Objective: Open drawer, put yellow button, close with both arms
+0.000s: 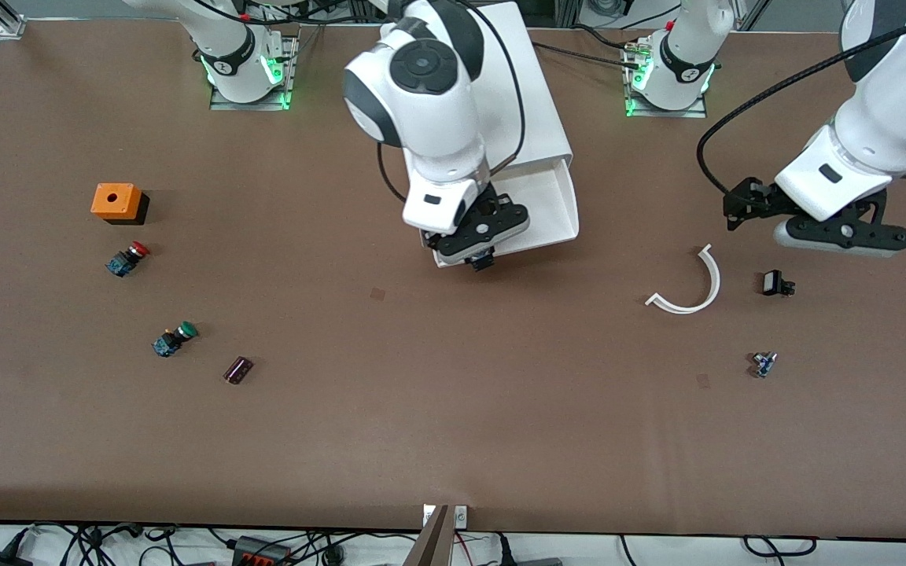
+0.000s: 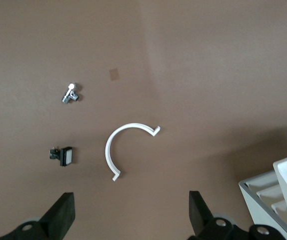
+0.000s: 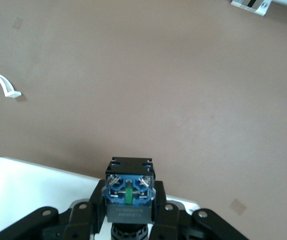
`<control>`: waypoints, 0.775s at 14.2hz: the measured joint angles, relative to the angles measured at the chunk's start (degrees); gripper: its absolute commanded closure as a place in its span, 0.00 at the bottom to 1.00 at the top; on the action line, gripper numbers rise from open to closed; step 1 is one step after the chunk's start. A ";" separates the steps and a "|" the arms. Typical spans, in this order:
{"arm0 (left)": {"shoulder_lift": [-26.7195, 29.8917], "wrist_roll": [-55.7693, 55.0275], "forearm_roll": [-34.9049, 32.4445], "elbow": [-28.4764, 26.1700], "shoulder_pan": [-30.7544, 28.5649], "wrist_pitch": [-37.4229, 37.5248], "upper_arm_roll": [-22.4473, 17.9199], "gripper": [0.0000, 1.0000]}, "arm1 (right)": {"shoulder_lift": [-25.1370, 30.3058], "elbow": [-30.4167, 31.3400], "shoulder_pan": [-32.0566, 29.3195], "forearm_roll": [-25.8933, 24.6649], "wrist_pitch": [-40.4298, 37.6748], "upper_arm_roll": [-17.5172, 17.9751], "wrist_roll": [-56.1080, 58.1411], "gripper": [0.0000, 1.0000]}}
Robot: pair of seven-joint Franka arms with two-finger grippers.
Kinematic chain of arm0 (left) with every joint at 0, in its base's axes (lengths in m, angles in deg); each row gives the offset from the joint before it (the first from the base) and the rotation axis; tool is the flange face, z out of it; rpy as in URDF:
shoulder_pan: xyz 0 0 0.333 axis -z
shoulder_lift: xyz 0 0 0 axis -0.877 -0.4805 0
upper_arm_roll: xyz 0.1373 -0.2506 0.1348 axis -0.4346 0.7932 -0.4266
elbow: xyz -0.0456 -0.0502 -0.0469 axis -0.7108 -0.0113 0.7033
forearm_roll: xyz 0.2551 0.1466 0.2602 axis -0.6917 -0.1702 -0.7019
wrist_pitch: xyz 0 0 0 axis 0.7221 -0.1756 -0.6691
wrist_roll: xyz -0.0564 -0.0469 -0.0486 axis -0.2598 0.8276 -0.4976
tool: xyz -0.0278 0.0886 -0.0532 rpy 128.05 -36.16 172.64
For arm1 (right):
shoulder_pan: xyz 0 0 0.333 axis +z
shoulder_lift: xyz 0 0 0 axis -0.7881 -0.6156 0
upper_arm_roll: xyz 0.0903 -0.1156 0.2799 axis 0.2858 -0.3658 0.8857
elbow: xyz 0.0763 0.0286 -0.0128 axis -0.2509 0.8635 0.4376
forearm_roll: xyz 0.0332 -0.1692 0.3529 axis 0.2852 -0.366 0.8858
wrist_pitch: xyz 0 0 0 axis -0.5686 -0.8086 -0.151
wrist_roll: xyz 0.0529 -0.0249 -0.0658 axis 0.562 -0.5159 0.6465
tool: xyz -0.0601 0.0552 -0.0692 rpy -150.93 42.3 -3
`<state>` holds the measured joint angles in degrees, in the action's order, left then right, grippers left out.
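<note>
Over the open drawer (image 1: 551, 208), a smooth white plastic tray pulled from the boxy cabinet (image 1: 528, 102) at the table's robot-side edge, the right gripper (image 1: 483, 245) clamps the yellow button (image 3: 129, 192); only its black casing and blue terminal block with metal screws show. Toward the left arm's end, the left gripper (image 1: 842, 228) hangs with fingers spread wide above a curved white plastic strip (image 1: 693, 287).
</note>
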<state>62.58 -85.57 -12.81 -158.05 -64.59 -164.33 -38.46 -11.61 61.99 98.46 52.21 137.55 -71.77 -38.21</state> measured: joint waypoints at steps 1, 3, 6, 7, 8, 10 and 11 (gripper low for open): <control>0.53 0.00 0.95 -0.64 -0.35 -0.01 -0.02 0.00 | -0.74 0.01 0.34 0.00 -0.01 -0.02 -0.93 1.00; 0.71 -0.01 1.50 -0.89 -0.48 0.38 -0.01 0.00 | -1.81 0.01 0.77 0.01 -0.69 -0.02 -4.21 1.00; 0.71 -0.03 1.76 -1.08 -0.48 0.49 0.03 0.00 | -2.42 0.00 1.86 0.01 -3.60 0.01 -7.22 1.00; 0.71 -0.06 1.77 -1.11 -0.48 0.50 0.03 0.00 | -2.41 -0.02 2.15 0.01 -4.10 0.11 -7.55 1.00; 0.71 -0.10 1.77 -1.11 -0.48 0.50 0.04 0.00 | -2.41 -0.03 2.29 0.03 -4.25 0.40 -7.95 1.00; 0.72 -0.14 1.77 -1.11 -0.48 0.50 0.08 0.00 | -2.41 -0.04 2.42 0.03 -4.41 1.24 -9.59 1.00; 0.73 -0.14 1.78 -1.11 -0.47 0.50 0.12 0.00 | -2.41 -0.06 2.52 0.03 -4.48 1.47 -10.00 1.00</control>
<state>63.31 -85.71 -11.03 -159.16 -65.06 -163.83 -38.34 -14.02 61.93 100.98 52.24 133.07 -70.30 -48.22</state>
